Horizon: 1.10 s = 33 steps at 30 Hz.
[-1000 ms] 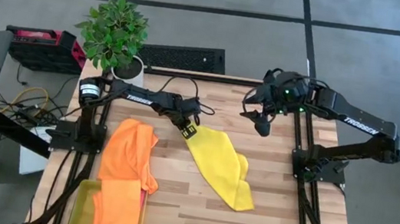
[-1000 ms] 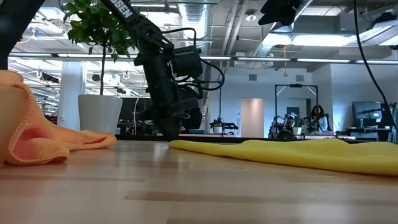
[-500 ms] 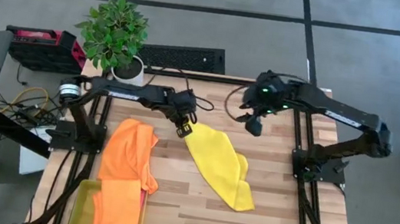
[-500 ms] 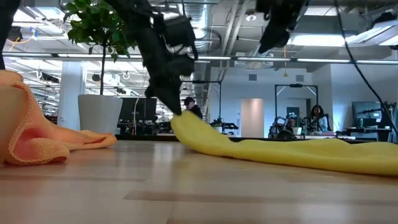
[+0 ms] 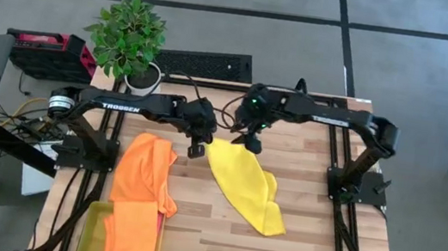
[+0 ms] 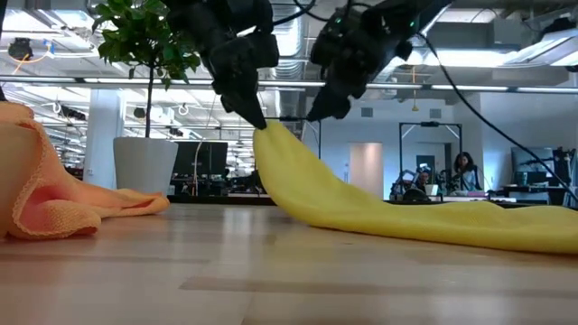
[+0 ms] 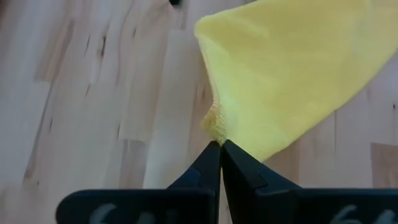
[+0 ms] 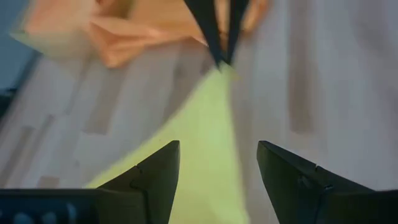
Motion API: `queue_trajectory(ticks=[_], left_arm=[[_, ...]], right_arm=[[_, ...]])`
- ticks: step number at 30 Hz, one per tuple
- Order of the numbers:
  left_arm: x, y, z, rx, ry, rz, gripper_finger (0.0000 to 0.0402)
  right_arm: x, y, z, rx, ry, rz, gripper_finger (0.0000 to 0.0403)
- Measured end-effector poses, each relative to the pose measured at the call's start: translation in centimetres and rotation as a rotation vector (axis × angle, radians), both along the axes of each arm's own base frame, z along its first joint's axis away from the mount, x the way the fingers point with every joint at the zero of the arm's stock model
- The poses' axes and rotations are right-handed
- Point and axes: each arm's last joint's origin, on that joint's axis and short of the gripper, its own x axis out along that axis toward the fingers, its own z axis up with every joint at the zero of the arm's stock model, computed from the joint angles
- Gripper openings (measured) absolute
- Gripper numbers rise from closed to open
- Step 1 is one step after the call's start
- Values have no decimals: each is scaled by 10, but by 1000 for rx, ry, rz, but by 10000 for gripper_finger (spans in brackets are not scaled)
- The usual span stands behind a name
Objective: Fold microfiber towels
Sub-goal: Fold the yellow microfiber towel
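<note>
The yellow towel (image 5: 244,184) lies crumpled across the table's middle, its far-left corner raised. My left gripper (image 5: 196,150) is shut on that corner, seen also in the low view (image 6: 256,126). My right gripper (image 5: 249,143) is open just right of it, above the towel, its fingers apart in the right wrist view (image 8: 217,168). An orange towel (image 5: 143,171) lies bunched at the left. Another orange towel (image 5: 131,233) lies in the yellow-green tray (image 5: 96,213). A sliver of pink (image 5: 162,219) shows beside it. My left gripper pinches the yellow towel's far-left corner (image 7: 214,127) between its two fingertips, only at their free ends. The fingers come from above, slanting down. The corner is lifted clear; the cloth slopes down from it (image 6: 298,181) and the rest lies on the table.
A potted plant (image 5: 131,40) stands at the table's far left corner. The tray sits at the near left corner. Bare wood (image 5: 313,241) lies at the near right.
My left gripper has taken the yellow towel's far-left corner and risen, lifting it off the table. My right gripper has swung from the far right toward the table's middle, coming down close beside the raised corner.
</note>
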Motion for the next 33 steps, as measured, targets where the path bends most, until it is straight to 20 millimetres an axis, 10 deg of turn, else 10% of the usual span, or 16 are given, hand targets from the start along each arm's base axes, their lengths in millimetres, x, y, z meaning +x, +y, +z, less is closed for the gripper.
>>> queue_trajectory(ticks=[13, 33], left_arm=[[2, -2, 12, 41, -36, -11, 0], [-4, 6, 67, 237, 44, 49, 0]], right_arm=[[29, -5, -56, 82, 40, 52, 240], [8, 25, -55, 199, 229, 209, 240]])
